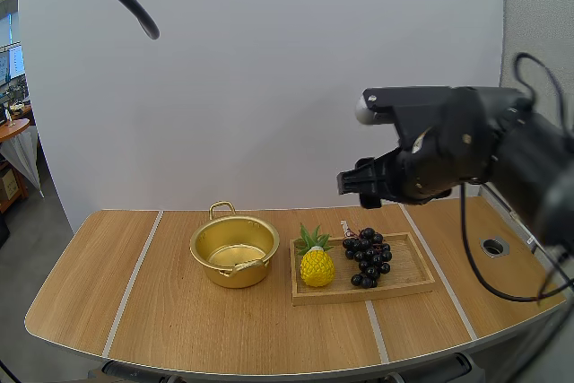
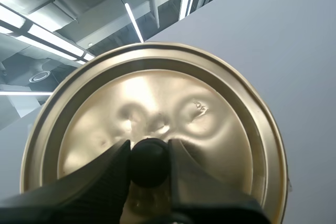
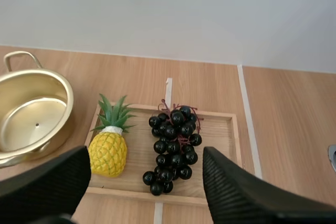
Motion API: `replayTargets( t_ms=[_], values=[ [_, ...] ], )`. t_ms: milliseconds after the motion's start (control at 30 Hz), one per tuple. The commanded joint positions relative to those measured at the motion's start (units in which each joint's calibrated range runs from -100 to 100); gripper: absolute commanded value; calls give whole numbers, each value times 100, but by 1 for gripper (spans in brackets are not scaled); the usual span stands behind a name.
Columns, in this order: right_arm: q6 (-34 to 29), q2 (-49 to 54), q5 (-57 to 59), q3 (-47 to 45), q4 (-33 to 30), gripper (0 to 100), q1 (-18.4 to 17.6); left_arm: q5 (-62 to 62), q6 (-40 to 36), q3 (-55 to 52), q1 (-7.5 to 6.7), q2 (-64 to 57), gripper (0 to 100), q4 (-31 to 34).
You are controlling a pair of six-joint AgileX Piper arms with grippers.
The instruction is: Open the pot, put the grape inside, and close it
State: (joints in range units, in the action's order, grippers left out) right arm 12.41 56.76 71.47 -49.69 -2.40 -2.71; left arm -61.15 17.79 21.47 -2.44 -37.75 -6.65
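A: What is the left gripper doing?

B: Its two fingers are pinching the black knob of the golden lid. It is probably holding the lid away so that the pot's mouth is free. How far the lid is from the wooden tray, the pictures are not telling.

A: And the pot?

B: It is standing open on the table, just left of the tray, and nothing is lying inside it.

A: What is sitting on the tray?

B: At the tray's left end a toy pineapple is lying on its side. Just right of it, near the tray's middle, the grape bunch is lying, apart from the pot.

A: And the right gripper?

B: It is hovering above the tray with its fingers spread wide and touching nothing. The bunch is showing between them, so the gripper is likely lining up to come down around the grapes. The pineapple is lying close, so the descent is needing some care.
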Motion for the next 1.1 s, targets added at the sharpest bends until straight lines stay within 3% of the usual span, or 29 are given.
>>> replayTargets(
  t_ms=[0,533,733,867,1067],
  values=[
    [-77,-522,-467,58,-40,100,21,208,-57,30,-19,-26,0,54],
    [-91,-2455,-1576,62,-132,100,21,208,-57,30,-19,-26,0,54],
    [-82,-2854,-1620,291,-74,100,366,208,-57,30,-19,-26,0,54],
    [521,-3003,-1398,413,444,100,457,208,-57,30,-19,-26,0,54],
    [665,-3075,-1499,413,563,100,463,208,-57,30,-19,-26,0,54]
  ],
)
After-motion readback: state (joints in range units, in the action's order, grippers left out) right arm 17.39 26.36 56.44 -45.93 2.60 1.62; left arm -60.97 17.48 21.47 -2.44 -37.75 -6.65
